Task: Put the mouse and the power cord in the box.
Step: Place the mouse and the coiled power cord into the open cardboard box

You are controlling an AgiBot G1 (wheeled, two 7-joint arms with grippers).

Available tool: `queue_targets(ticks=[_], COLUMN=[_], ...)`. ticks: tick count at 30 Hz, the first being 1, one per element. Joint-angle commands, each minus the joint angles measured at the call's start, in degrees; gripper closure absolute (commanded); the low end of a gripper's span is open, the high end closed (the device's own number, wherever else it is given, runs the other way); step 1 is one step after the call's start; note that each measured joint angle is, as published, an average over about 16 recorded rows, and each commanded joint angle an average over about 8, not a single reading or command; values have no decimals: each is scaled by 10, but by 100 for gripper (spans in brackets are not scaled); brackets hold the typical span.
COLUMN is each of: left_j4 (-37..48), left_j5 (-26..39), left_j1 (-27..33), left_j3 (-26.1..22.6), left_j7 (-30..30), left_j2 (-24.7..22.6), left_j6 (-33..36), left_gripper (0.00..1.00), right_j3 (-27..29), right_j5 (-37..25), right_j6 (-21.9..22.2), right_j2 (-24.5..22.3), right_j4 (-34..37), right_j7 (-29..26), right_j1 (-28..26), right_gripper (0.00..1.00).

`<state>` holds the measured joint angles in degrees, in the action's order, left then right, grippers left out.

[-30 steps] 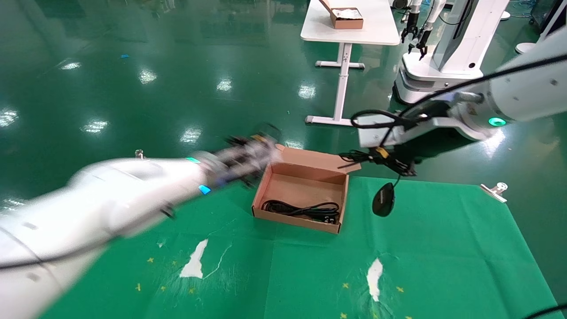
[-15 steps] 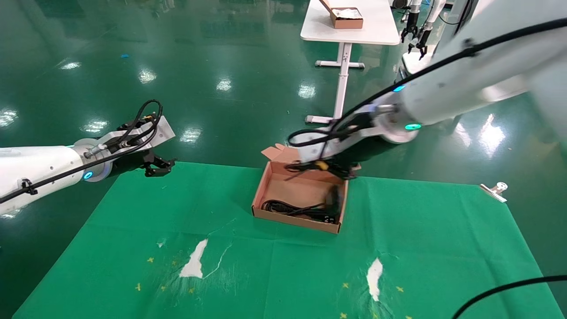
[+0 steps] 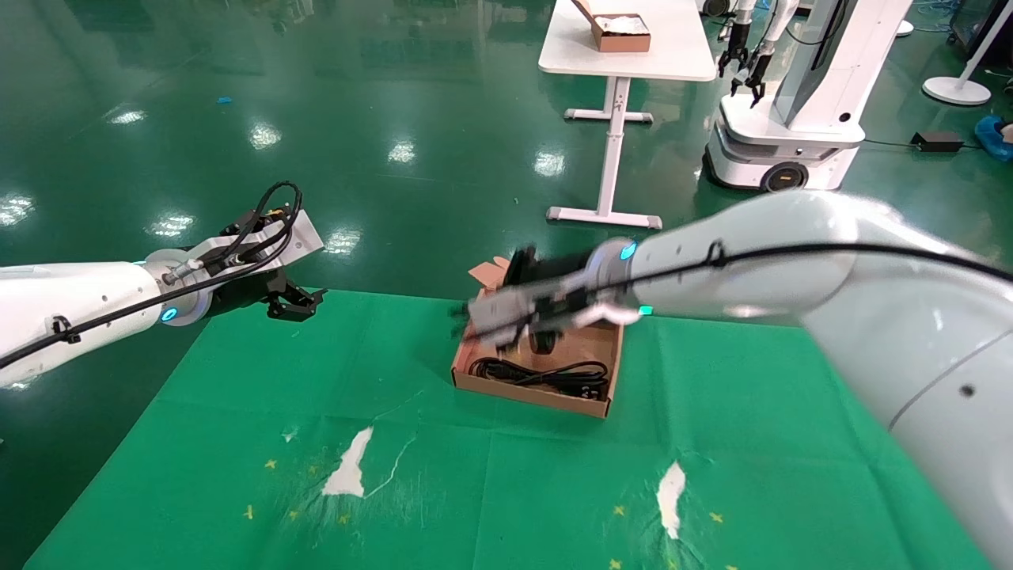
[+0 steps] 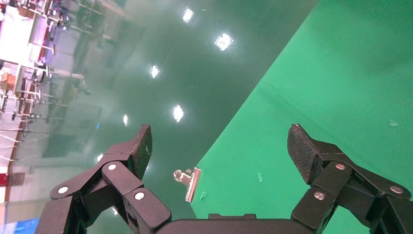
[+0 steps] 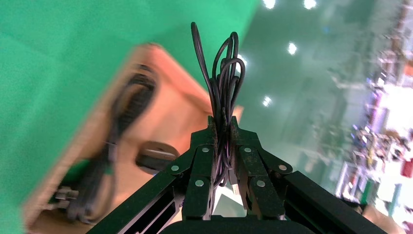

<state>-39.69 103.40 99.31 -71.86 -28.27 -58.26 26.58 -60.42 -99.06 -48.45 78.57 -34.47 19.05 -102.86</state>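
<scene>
The brown box (image 3: 522, 392) stands on the green cloth, with the thick black power cord (image 3: 546, 374) coiled along its near side. My right gripper (image 3: 475, 317) hovers blurred over the box's left part. It is shut on the bundled thin cable (image 5: 221, 73) of the mouse. The black mouse (image 3: 542, 342) hangs low inside the box; whether it touches the floor I cannot tell. In the right wrist view the gripper (image 5: 221, 122) pinches the cable loops, with the mouse (image 5: 156, 156), power cord (image 5: 122, 122) and box floor (image 5: 180, 107) beneath. My left gripper (image 3: 293, 305) is open and empty at the cloth's far left corner.
A metal clip (image 4: 187, 183) holds the green cloth's (image 4: 316, 97) corner beneath the left gripper (image 4: 219, 146). White torn patches (image 3: 348, 467) mark the near cloth. Beyond stand a white table (image 3: 625, 59) with a small brown box (image 3: 617, 32) and another robot (image 3: 791, 119).
My right arm has swung left, carrying the mouse from right of the box to inside it. My left arm pulled back to the far left corner and now holds there.
</scene>
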Motion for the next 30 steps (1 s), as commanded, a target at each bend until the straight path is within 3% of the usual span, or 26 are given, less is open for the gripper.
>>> queue_targets(ticks=[1,9,10,17,18,30], left_j4=[2,9,9,13,14,13], left_j5=[-3,-13,-14,-19,-19,-19], left_j1=[0,0,0,1,1,0], left_j3=[1,3,4,5,5,5], left_j7=[4,17,18,25,25,25], left_j2=[-1,-3,-3,-3,-3,-3], left_j6=[0,1,1,1,1,1], left_gripper=[0,0,0,0,0,0], right_j3=[-22,-66,-70,-94,-96,-94], right_j5=[13,50,51,52,52,51], right_j6=[3,19,24,54,56,54], right_j2=[-1,-3,-3,-2,-2,-2], right_j4=[-7,23,30,64,66,64], right_j7=[13,13,12,-1,-1,0], right_j1=[8,13,12,12,12,11], right_gripper=[100,100,93,5,0,0])
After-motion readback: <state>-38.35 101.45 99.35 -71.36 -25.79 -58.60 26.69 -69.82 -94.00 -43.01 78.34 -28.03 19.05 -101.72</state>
